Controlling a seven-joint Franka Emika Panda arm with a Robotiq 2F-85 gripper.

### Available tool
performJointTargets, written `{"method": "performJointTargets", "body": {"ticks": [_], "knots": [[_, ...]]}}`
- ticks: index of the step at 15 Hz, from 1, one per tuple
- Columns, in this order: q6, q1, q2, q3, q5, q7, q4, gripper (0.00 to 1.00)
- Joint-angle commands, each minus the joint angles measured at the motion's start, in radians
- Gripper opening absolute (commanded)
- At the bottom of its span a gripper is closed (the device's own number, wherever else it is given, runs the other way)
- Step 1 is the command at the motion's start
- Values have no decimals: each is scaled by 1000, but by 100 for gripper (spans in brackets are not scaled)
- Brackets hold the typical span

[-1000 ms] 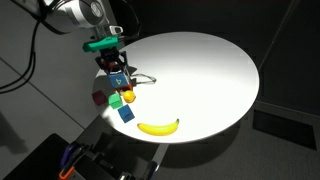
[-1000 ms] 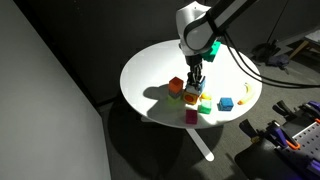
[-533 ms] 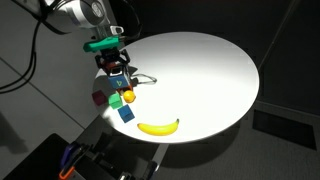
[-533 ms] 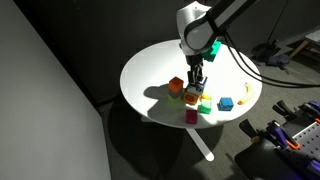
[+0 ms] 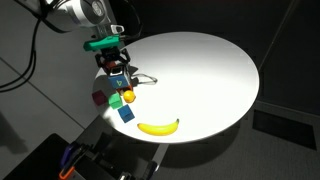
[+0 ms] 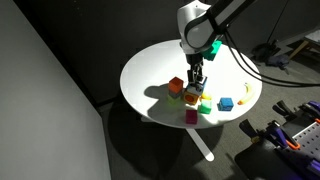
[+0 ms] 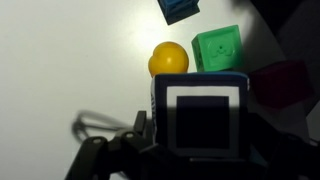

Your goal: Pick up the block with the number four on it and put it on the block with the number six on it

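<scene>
Between the fingers, which are open around it, sits the small blue cube with a white, dark-marked face. Just beyond them lie a yellow ball and green cube; beside them, the reddish-orange cube rests on the white round worktop.

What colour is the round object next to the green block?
The round object is yellow, clearest in wrist view.

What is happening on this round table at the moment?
The robot arm's pincer is open around the blue block with a white face by the cluster of toys near the edge of the table. The reddish-orange block stands close by, with nothing on top of it yet. A banana lies apart from them.
</scene>
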Motion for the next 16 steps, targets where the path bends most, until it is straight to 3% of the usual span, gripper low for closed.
{"method": "performJointTargets", "body": {"ticks": [1,16], "knots": [[4,-37,-35,36,47,-24,-25,100],[4,-45,-141,34,113,66,-79,100]]}}
